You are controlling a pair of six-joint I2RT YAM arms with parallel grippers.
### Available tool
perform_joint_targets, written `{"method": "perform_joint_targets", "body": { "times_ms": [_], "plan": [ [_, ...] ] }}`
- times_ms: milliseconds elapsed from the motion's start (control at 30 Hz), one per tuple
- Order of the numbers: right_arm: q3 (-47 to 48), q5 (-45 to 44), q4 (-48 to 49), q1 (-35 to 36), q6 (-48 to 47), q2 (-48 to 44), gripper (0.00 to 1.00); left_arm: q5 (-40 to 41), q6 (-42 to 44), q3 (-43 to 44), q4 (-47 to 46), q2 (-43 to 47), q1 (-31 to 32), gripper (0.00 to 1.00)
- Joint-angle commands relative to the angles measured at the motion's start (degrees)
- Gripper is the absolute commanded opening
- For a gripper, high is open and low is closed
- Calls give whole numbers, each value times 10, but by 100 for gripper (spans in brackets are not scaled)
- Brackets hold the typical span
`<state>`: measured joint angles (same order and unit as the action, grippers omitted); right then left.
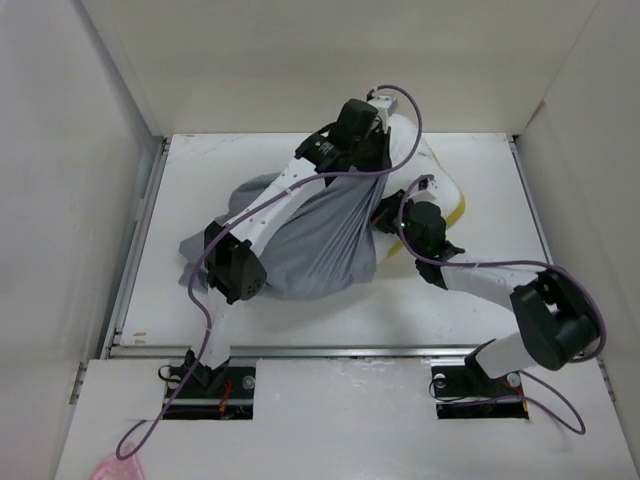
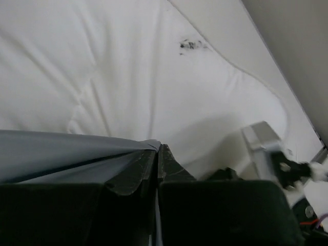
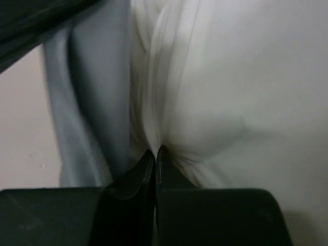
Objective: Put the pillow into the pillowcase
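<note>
Close to me, the two arm bases sit at the near edge of the white table (image 1: 330,322). A small pink thing (image 1: 118,466) lies nearer than the pillowcase, down by the left base.

In the middle of the table is the grey pillowcase (image 1: 310,245), all bunched and wrinkly. The pillow (image 1: 444,190) is partly inside it. Its cream end and yellow edge poke out on the far right side of the pillowcase.

The right gripper (image 3: 156,151) is just beside the right side of the pillowcase. Its fingers are pressed together and pinch a fold of the cream pillow.

The left arm reaches right over the pillowcase to its far edge. There the left gripper (image 2: 158,149) is squeezed tight on the grey cloth's edge, and the cloth is pulled up tight.
</note>
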<state>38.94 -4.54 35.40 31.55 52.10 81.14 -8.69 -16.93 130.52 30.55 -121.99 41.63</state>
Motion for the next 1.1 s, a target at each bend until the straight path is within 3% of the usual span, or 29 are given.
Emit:
{"method": "perform_joint_targets", "body": {
  "times_ms": [0,100,167,200,233,267,300,333,367,400,467,600,633,667,700,833,1067],
  "plan": [
    [38,114,113,37,47,59,0,-123,22,32,-116,20,33,0],
    [48,145,191,37,47,92,0,-123,45,-28,-116,44,48,0],
    [42,145,213,37,38,99,7,-100,51,-55,-110,63,53,0],
    [42,150,213,37,33,99,22,-87,51,-79,-109,69,53,0],
    [37,150,201,31,28,92,30,-58,51,-91,-109,75,53,0],
    [37,150,183,31,18,85,37,-65,51,-104,-109,81,46,0],
    [54,164,158,26,3,78,51,-89,56,-122,-124,90,35,0],
    [68,164,81,26,-9,64,55,-109,51,-151,-131,91,29,0],
    [82,174,34,26,-42,64,74,-116,45,-162,-137,91,29,0],
    [101,180,-19,26,-64,59,85,-123,44,-169,-137,91,22,0],
    [146,174,-156,26,-72,65,88,-151,39,-181,-147,91,15,0],
    [146,199,-176,20,-67,77,88,-178,47,-161,-137,79,5,0],
    [154,207,-176,20,-67,77,88,-183,54,-154,-128,74,5,15],
    [167,212,-176,15,-72,77,90,-183,60,-149,-114,74,5,38],
    [174,212,-197,15,-83,77,90,-189,60,-149,-114,79,5,99],
    [221,173,-282,22,-120,88,93,-187,73,-149,-114,112,10,99],
    [276,191,-301,27,-145,122,97,-160,94,-135,-101,133,21,99]
  ]
}}
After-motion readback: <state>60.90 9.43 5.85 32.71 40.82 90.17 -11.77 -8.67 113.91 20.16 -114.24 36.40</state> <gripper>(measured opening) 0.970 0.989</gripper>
